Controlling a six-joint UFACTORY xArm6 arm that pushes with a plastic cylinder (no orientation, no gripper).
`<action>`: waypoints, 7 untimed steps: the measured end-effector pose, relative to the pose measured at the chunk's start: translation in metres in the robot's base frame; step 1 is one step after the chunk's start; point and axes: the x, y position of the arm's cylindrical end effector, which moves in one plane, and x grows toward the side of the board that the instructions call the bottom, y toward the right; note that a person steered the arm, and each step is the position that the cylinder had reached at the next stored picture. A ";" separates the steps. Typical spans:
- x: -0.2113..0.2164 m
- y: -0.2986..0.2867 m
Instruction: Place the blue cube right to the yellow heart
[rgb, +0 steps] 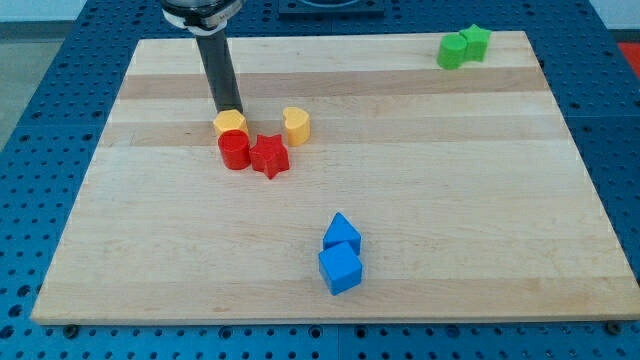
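nearest the view's bottom sits the blue cube (341, 269), touching a second blue block (342, 235), well apart from the yellow heart (296, 125) up-left. my tip (229, 108), a bare rod with no jaws, meets a yellow block (230, 123) beside two red blocks (252, 152).

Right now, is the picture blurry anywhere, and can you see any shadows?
In the camera view everything looks sharp, even the far green blocks. Light is soft and even: only faint shadows under the blue cube and beside my tip. No glare on the wooden board.
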 end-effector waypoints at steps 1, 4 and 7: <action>0.007 0.000; 0.045 -0.106; 0.200 0.027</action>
